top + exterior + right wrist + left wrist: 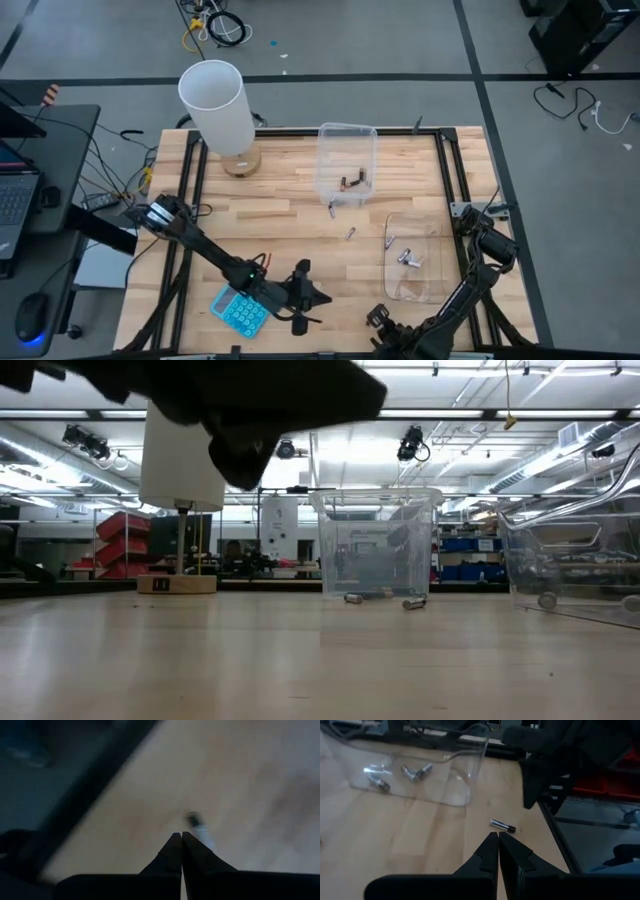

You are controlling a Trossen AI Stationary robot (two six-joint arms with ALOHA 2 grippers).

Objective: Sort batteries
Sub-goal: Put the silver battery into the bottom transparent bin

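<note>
A: What hazards are noted, from left to right?

B: The left end effector (303, 292), near the calculator (240, 309), is seen clenched and empty above the desk (290, 215). Loose batteries (350, 233) lie beside the rear tub (347, 160); one could be rolled away if struck by closed fingertips.

A: And on the right?

B: More batteries (410, 258) are held in the near tub (415, 257). The right end effector (378, 316) is clenched on nothing, with one battery (200, 826) just ahead; it could be pushed off the edge.

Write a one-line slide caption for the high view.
Both arms move near the table's near edge; batteries lie in two clear tubs and loose on the wooden table, beside a blue calculator.
</note>
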